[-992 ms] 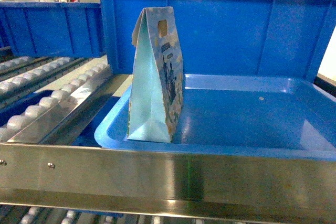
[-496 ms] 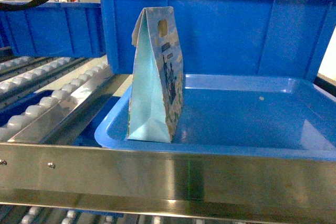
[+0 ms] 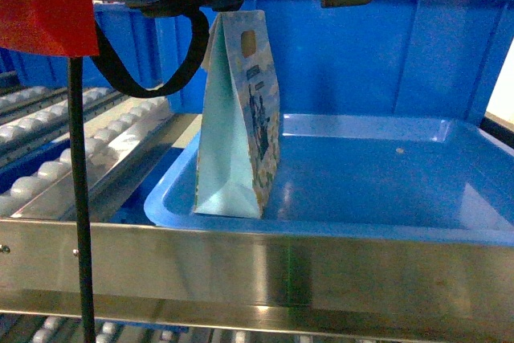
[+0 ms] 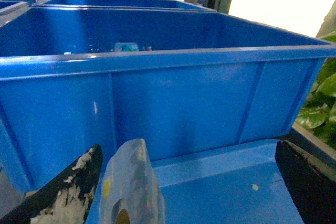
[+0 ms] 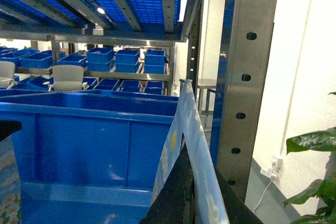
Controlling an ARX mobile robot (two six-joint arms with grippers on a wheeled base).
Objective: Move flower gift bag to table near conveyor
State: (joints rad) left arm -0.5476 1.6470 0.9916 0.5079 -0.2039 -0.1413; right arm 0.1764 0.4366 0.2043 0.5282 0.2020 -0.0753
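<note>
The flower gift bag point(image 3: 239, 118) is standing upright at the near left corner of the blue tray point(image 3: 418, 226); it looks light, thin and easy to crush. The left gripper point(image 4: 184, 182) is hanging wide open around its top, where the handle hole point(image 3: 248, 40) looks like the best place to pinch gently. I cannot tell whether the right gripper is open or closed.

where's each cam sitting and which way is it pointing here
Head: sits in front of the steel rail, looking level at the flower gift bag standing in the shallow blue tray; an arm's dark body and cable cross the top left.
Left wrist: just above the bag's top, facing the blue bin; the left pincer is open.
Right wrist: low, looking up at shelving; no pincer clearly visible.
Head and left wrist share bag, tray, bin.
</note>
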